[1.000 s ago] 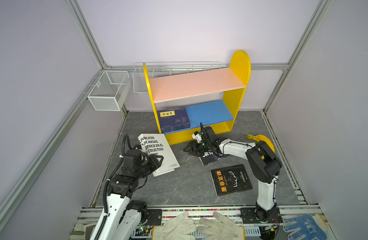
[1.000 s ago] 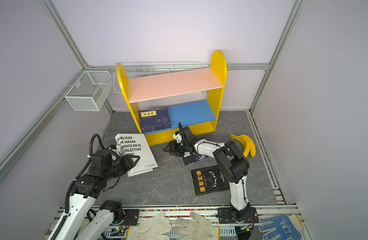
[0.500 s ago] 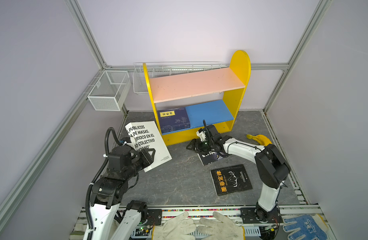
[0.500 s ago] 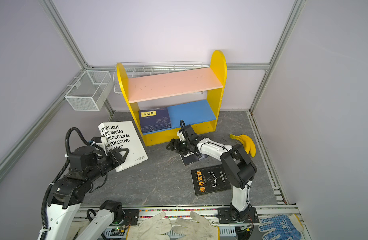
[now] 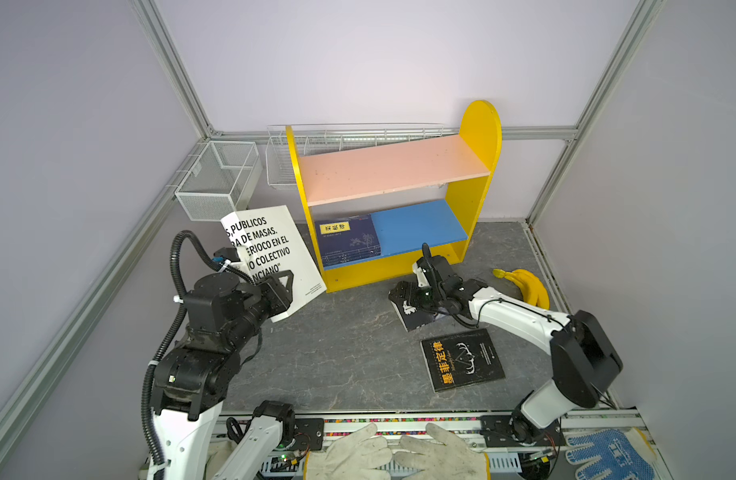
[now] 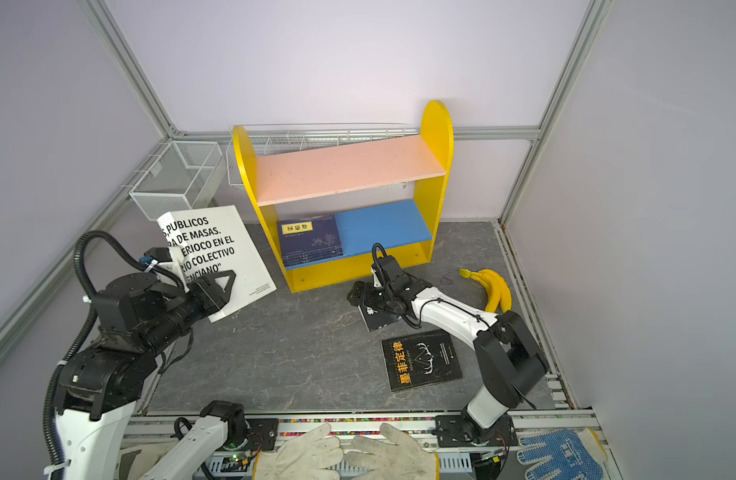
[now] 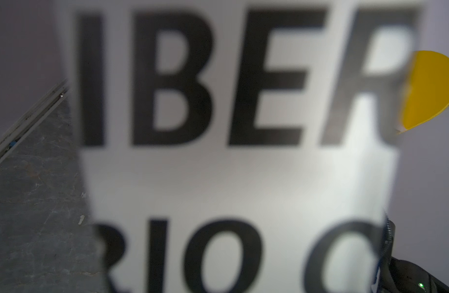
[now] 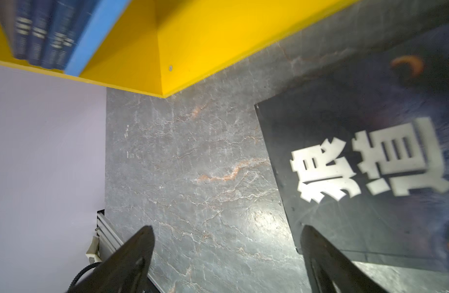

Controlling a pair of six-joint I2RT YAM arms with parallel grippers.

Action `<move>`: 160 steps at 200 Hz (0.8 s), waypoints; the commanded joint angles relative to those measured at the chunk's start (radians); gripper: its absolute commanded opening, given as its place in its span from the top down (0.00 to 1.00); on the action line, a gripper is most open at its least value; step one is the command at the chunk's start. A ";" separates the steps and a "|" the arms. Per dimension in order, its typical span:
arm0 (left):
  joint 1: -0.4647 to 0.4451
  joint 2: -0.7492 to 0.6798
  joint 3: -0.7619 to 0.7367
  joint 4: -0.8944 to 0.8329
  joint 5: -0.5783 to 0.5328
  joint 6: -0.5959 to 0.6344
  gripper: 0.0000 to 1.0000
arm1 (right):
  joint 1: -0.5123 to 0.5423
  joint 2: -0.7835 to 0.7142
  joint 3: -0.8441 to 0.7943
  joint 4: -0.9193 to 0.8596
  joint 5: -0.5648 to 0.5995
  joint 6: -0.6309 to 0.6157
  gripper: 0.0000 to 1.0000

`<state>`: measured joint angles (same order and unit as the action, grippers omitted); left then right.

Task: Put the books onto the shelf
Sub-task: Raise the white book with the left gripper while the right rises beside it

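Left of the shelf (image 5: 480,137) we see a wire basket (image 5: 216,178) and our left gripper (image 5: 286,283) pinching the white book (image 5: 266,245). Navy books (image 5: 349,239) lie on the shelf's blue board. In front, our right gripper (image 8: 227,228) spreads wide over a black book (image 8: 370,121), with a second black book (image 5: 461,359) farther out and bananas (image 5: 526,283) off the shelf's right end.

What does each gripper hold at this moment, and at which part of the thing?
The left gripper holds the white book by its spine. The right gripper is open and holds nothing.
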<state>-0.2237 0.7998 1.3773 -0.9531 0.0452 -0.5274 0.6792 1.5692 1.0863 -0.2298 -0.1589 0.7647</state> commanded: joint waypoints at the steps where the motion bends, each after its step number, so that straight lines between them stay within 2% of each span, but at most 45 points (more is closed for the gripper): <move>1: -0.003 0.051 0.121 0.043 0.013 0.073 0.68 | 0.008 -0.097 0.005 -0.033 0.116 -0.082 0.06; 28: -0.002 0.111 0.274 0.074 0.060 0.110 0.68 | 0.013 -0.171 0.042 -0.044 0.139 -0.137 0.02; 86: -0.015 0.268 0.503 0.262 0.137 0.158 0.68 | 0.013 -0.191 0.231 -0.006 0.137 -0.275 0.00; 125: -0.091 0.381 0.558 0.431 0.050 0.241 0.68 | 0.013 -0.164 0.416 0.058 0.208 -0.410 0.03; 160: -0.180 0.485 0.541 0.585 -0.119 0.334 0.68 | 0.000 -0.076 0.611 0.125 0.242 -0.485 0.04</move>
<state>-0.3504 1.2304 1.9202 -0.5266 0.0544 -0.2962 0.6849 1.4273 1.5944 -0.1928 0.0425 0.3786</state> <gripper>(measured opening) 0.432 0.969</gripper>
